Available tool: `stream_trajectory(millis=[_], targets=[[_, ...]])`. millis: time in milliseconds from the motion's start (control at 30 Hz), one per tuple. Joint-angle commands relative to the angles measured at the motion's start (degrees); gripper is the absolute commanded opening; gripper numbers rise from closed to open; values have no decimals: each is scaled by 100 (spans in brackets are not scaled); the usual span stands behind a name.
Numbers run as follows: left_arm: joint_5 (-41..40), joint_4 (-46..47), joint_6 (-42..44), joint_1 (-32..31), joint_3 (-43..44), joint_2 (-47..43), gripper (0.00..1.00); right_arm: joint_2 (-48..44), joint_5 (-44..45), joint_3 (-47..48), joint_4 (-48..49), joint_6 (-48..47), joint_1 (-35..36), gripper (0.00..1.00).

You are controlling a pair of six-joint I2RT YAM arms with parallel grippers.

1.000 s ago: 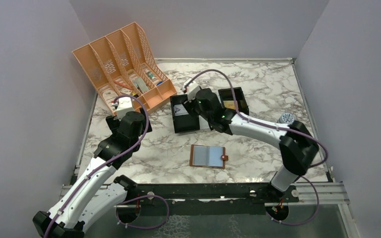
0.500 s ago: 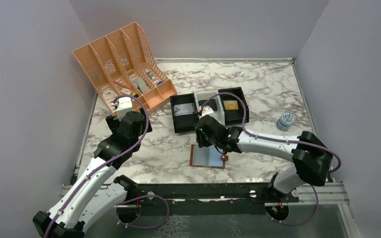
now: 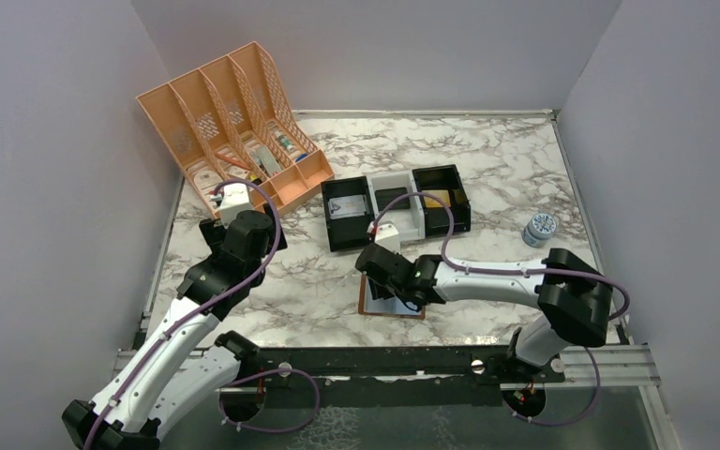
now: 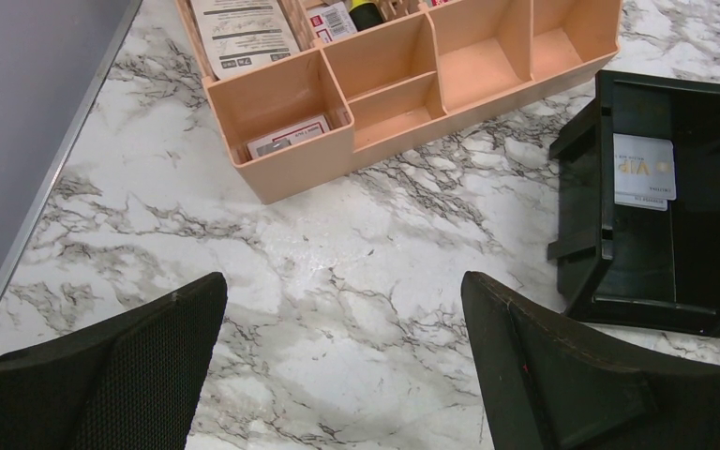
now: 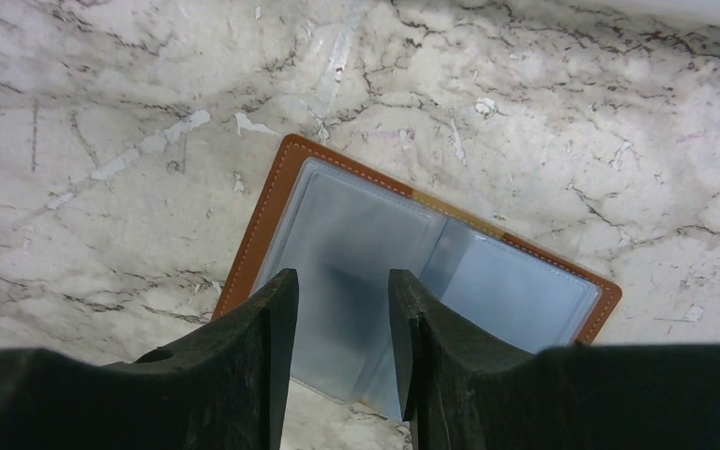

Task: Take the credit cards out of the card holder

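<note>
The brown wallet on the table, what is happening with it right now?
The right gripper is down over the card holder, which lies spread open on the marble table. Its jaws stand partly apart above one pale blue pocket, gripping nothing yet. The left gripper hangs wide open near the orange organizer, holding nothing. A pale card lies in a black tray.
</note>
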Motion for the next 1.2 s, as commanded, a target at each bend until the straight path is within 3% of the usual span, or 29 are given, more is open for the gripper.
stream_trajectory(millis=[0, 267, 567, 1167], targets=[[11, -55, 58, 28, -40, -60, 99, 237, 89, 176, -38, 180, 138, 42], [35, -58, 58, 31, -40, -40, 99, 614, -39, 492, -198, 7, 215, 48], [53, -58, 67, 37, -40, -24, 99, 1030, 47, 391, -448, 345, 226, 47], [149, -63, 85, 38, -40, 49, 99, 506, -376, -106, 419, 174, 224, 15]])
